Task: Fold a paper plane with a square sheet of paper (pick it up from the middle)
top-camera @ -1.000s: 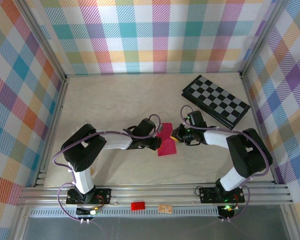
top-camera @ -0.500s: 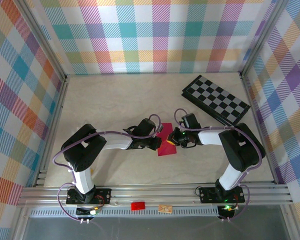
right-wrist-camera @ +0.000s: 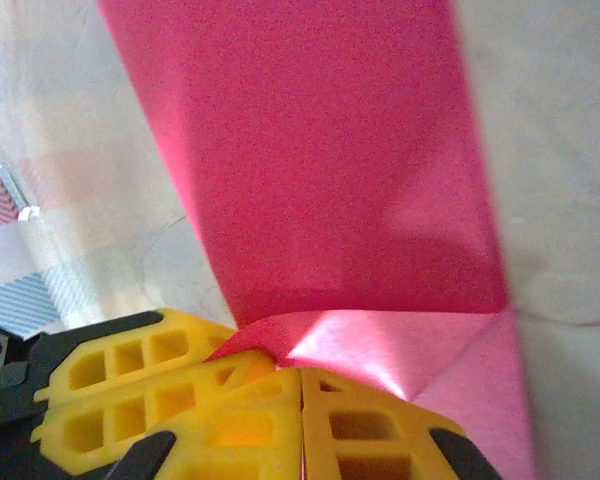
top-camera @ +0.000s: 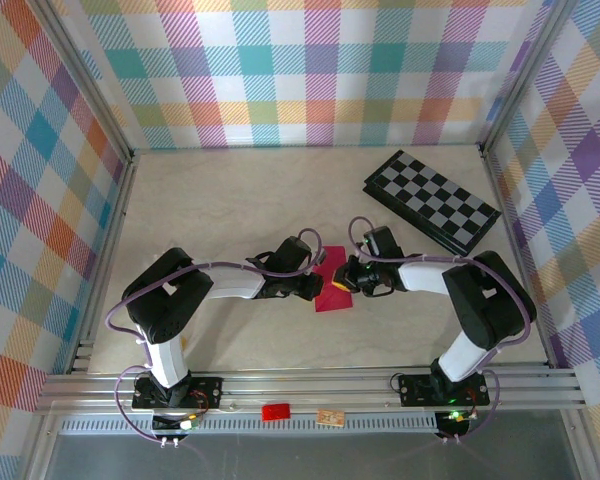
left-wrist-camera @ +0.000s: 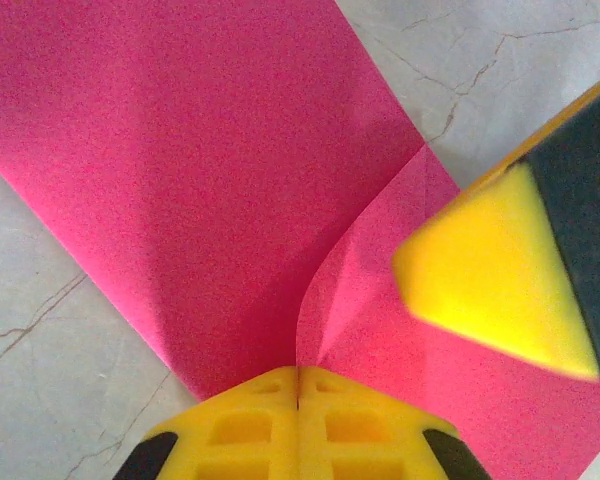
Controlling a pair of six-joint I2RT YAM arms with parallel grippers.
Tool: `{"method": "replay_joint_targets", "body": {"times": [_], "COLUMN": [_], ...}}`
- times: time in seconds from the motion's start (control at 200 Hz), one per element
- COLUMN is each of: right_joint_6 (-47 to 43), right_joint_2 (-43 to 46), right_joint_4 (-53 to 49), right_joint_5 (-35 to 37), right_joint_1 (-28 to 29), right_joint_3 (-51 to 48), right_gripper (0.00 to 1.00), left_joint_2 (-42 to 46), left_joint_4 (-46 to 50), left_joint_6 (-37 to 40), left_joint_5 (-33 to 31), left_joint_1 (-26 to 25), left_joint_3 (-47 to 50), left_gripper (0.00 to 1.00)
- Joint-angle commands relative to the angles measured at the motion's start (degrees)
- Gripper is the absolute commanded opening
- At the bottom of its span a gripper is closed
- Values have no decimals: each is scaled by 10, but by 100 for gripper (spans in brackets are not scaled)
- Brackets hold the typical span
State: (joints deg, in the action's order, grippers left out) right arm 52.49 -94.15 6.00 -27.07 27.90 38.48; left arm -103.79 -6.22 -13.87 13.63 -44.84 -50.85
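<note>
Top view: square sheet of paper [top-camera: 332,295] mid-desk [top-camera: 230,200], between both grippers, partly folded.
Left wrist: left gripper [left-wrist-camera: 298,425] closed, tips on fold; pinch unclear.
Right wrist: right gripper [right-wrist-camera: 302,425] closed at raised flap.
Judged early: no dart shape yet, most folds left.

Up top, the fixed camera sits high behind the 2 arm bases, looking down over the whole counter [top-camera: 230,200] toward the far wall. The left wrist camera peers past the left end effector [left-wrist-camera: 298,385], tight on the square sheet of paper [left-wrist-camera: 200,180]. The right wrist camera looks past the right end effector [right-wrist-camera: 302,385], just as close. All 3 views share that sheet.
</note>
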Motion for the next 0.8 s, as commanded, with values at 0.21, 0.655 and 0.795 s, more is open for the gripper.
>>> {"method": "replay_joint_targets", "body": {"times": [0.21,0.655,0.795], "right_joint_6": [3,15,25], "right_joint_2": [-33,-47,-55], "right_joint_4": [-35,-24,-14], "right_joint_5": [42,50,52], "right_joint_1": [9,11,12], "right_joint_3": [0,-24,-28], "right_gripper": [7,5,5], "left_joint_2": [-22,34,87], "left_joint_4": [65,80,86], "left_joint_6": [7,-27,-58], "left_joint_5": [-16,-44,-79], "left_joint_1": [5,6,6], "left_joint_3": [11,-14,1], "left_gripper": [4,32,56]}}
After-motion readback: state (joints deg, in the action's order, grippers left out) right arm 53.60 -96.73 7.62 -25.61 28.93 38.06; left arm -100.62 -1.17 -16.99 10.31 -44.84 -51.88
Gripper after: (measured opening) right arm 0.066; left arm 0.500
